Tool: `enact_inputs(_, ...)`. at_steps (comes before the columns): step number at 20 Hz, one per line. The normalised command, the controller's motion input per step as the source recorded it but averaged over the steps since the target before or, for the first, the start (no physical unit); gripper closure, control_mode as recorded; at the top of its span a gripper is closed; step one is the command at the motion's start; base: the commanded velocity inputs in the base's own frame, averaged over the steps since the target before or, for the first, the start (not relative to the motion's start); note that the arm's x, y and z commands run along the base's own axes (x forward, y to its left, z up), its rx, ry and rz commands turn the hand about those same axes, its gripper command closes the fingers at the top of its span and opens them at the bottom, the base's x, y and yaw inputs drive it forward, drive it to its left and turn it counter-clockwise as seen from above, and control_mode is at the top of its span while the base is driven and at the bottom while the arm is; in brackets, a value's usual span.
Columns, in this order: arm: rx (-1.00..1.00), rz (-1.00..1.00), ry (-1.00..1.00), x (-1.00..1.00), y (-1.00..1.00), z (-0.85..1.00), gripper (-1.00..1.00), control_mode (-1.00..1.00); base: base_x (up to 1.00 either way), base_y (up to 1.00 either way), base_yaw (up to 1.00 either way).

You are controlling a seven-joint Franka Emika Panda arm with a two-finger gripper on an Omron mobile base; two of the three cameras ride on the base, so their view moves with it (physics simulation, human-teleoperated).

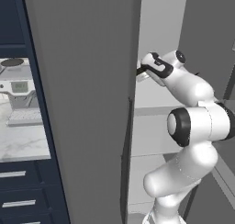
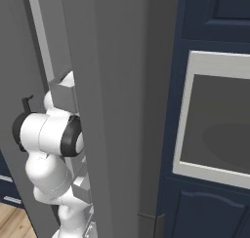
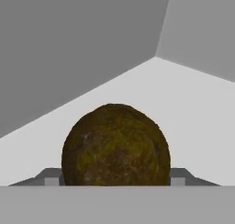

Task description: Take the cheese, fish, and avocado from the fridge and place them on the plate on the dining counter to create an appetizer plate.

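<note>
A dark brown-black avocado [image 3: 115, 145] with an olive tinge rests on a pale grey shelf [image 3: 193, 113] inside the fridge [image 1: 82, 103]. In the hand view it sits right between my gripper's [image 3: 115, 178] two fingertips [image 3: 53, 177], which press against its left and right sides. From the left base view my arm reaches into the open fridge at mid height, and the grey side wall hides the fingers. The fridge door [image 2: 14, 61] stands open beside the arm. Cheese, fish, plate and dining counter are out of view.
Grey fridge walls close in behind and to the left of the avocado. A coffee machine [image 1: 20, 97] stands on a marble worktop left of the fridge, above navy drawers [image 1: 18, 195]. Navy cupboards with a built-in oven window [image 2: 219, 134] flank the right side.
</note>
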Motion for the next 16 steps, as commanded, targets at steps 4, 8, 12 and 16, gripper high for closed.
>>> enact_inputs(4, -0.03, 0.00, 0.08, 0.04, 0.06, 0.00, 1.00, -1.00, 0.00, 0.00, 0.00)
enact_inputs(8, -0.14, -0.08, 0.19, -0.25, 0.26, 0.00, 1.00, -1.00, 0.00, 0.00, 0.00)
enact_inputs(12, -0.10, -0.06, 0.04, -0.54, 0.18, 0.06, 1.00, -1.00, 0.00, 0.00, 0.00)
enact_inputs(16, -0.06, -0.02, -0.02, -0.96, 0.07, 0.12, 1.00, -1.00, 0.00, 0.00, 0.00)
